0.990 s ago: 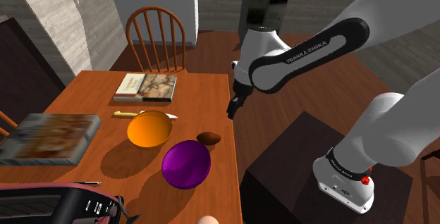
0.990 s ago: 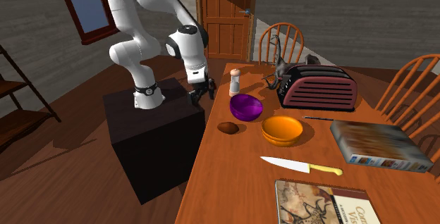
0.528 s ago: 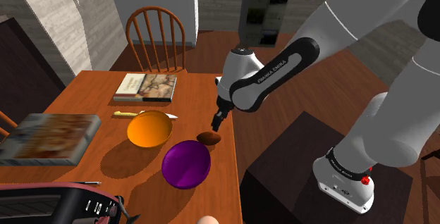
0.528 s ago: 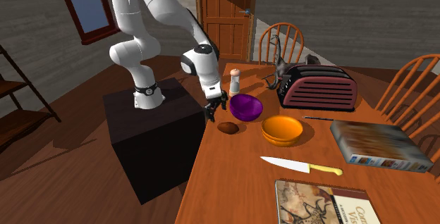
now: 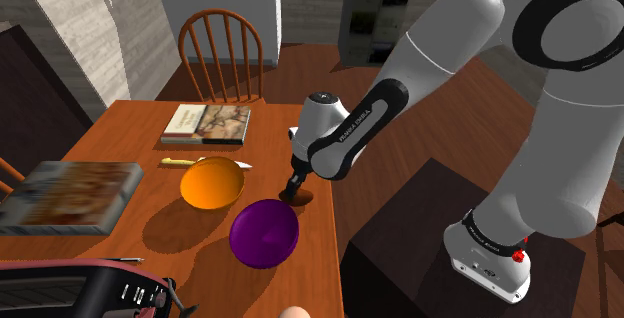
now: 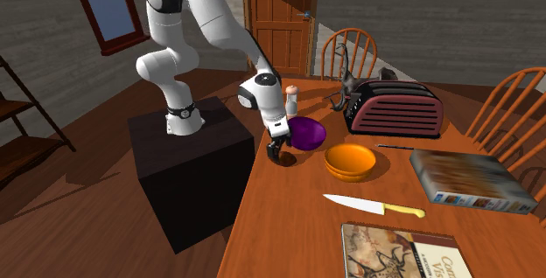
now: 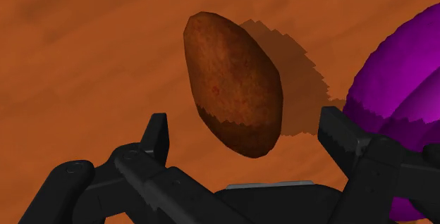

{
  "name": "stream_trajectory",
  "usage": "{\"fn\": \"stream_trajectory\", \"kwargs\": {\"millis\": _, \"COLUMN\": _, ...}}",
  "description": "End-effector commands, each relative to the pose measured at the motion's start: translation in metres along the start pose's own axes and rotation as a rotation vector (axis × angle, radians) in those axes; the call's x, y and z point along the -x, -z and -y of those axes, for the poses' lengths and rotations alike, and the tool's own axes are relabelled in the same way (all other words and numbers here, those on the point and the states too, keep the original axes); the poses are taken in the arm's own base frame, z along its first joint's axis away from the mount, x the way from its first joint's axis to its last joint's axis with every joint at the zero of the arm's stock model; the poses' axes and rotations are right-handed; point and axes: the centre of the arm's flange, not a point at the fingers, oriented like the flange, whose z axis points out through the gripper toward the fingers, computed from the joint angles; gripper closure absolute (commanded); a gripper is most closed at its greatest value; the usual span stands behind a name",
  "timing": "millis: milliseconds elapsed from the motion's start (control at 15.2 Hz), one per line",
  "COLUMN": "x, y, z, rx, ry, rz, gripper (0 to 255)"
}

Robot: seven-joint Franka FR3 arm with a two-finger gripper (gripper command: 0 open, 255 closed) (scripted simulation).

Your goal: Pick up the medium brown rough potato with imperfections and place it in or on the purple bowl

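Two fingers (image 7: 159, 138) spread wide, nothing in them yet. Wrist view: the potato (image 7: 234, 82) lies on the table (image 7: 77, 53), its near end between the tips of the gripper (image 7: 245, 127). Its long axis runs away from the hand, across the closing line, so I'd guess a squeeze catches the narrow width. The purple bowl (image 7: 402, 96) sits close by, beyond one finger. Shoulder view, left to right: orange bowl (image 5: 211, 186), purple bowl, then the gripper low at the table's edge, hiding part of the potato. The wrist view gives the side gaps, and the outside views show the height.
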Motion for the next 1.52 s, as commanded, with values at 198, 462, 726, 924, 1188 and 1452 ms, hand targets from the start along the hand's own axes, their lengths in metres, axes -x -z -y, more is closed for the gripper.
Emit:
{"fn": "stream_trajectory", "kwargs": {"millis": 198, "x": -0.001, "y": -0.03, "z": 0.0, "rx": 0.0, "ry": 0.001, "rz": -0.001, "gripper": 0}}
{"fn": "stream_trajectory", "kwargs": {"millis": 462, "x": -0.001, "y": -0.03, "z": 0.0, "rx": 0.0, "ry": 0.001, "rz": -0.001, "gripper": 0}}
{"fn": "stream_trajectory", "kwargs": {"millis": 726, "x": -0.001, "y": -0.03, "z": 0.0, "rx": 0.0, "ry": 0.001, "rz": -0.001, "gripper": 0}}
{"fn": "stream_trajectory", "kwargs": {"millis": 924, "x": 0.0, "y": -0.03, "z": 0.0, "rx": 0.0, "ry": 0.001, "rz": -0.001, "gripper": 255}}
{"fn": "stream_trajectory", "kwargs": {"millis": 1188, "x": 0.0, "y": -0.03, "z": 0.0, "rx": 0.0, "ry": 0.001, "rz": -0.001, "gripper": 255}}
{"fn": "stream_trajectory", "kwargs": {"millis": 1452, "x": -0.001, "y": -0.025, "z": 0.001, "rx": 0.0, "ry": 0.001, "rz": -0.001, "gripper": 255}}
